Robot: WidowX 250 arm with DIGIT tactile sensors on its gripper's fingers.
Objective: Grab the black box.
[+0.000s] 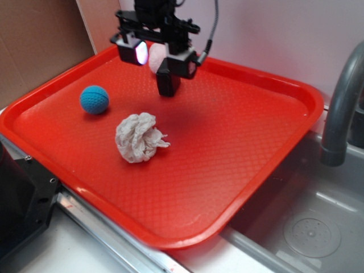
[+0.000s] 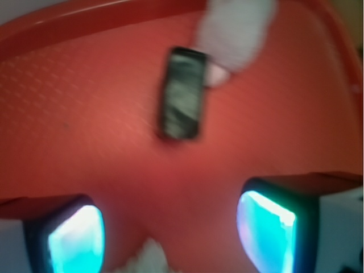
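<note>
In the exterior view a red plastic tray (image 1: 239,142) with a raised rim and a fine textured floor fills most of the scene. It rests partly over a grey metal sink (image 1: 307,227), whose round drain shows at lower right, and a dark grey faucet (image 1: 341,102) curves up at the right edge. Behind the tray are a pale wall and, at upper left, a brown cardboard panel (image 1: 34,45). A black object stands at the lower left corner, too cut off to name.

On the tray a blue ball (image 1: 94,99) sits near the left side, and a crumpled white paper wad (image 1: 138,137) lies near the middle, well apart from the ball. The gripper (image 1: 162,55) hangs over the far part of the tray, its two lit pads set wide from each other, holding nothing. The black box (image 1: 168,79) stands on the tray floor just below the gripper. A pale pink object (image 1: 157,57) shows between the pads, farther back.

In the wrist view, which is blurred, the gripper's two fingers (image 2: 75,239) glow cyan at the bottom corners, spread apart. The black box (image 2: 182,93) lies on the red tray (image 2: 85,114) ahead of them, clear of both. Touching its far right corner is a pale rounded shape (image 2: 239,28), and the tray's rim arcs across the top. A scrap of white shows at the bottom edge between the fingers.
</note>
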